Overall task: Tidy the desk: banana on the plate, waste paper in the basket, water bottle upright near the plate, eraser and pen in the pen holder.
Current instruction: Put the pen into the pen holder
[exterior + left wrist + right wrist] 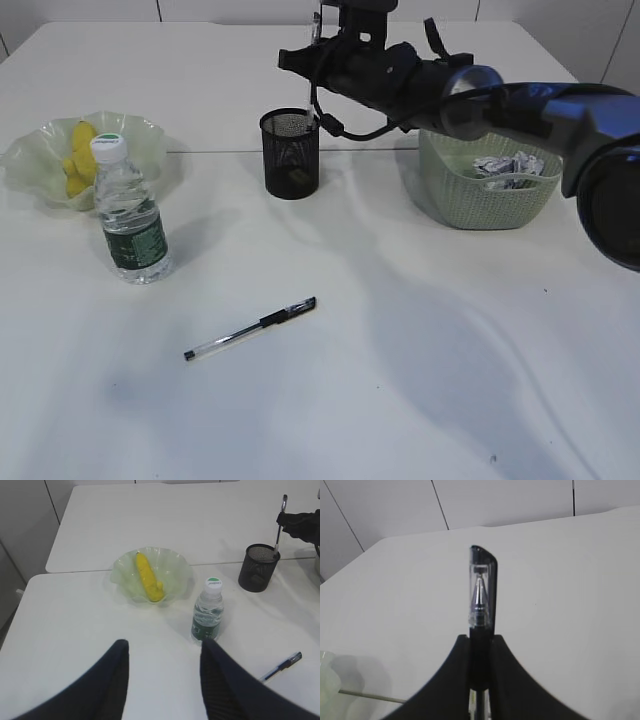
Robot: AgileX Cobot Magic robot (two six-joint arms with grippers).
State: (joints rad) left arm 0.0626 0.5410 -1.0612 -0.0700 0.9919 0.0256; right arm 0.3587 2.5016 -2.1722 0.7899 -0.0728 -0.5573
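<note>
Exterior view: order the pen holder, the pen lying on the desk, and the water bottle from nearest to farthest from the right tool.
1. Pen holder: right below the right tool, which grips another pen above it.
2. Pen on the desk: in the front middle, well forward of the tool.
3. Water bottle: upright at far left beside the plate.

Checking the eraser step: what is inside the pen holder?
Through the pen holder mesh, a small pale lump sits at the bottom, likely the eraser. Its label and the cup's far side are obscured.
</note>
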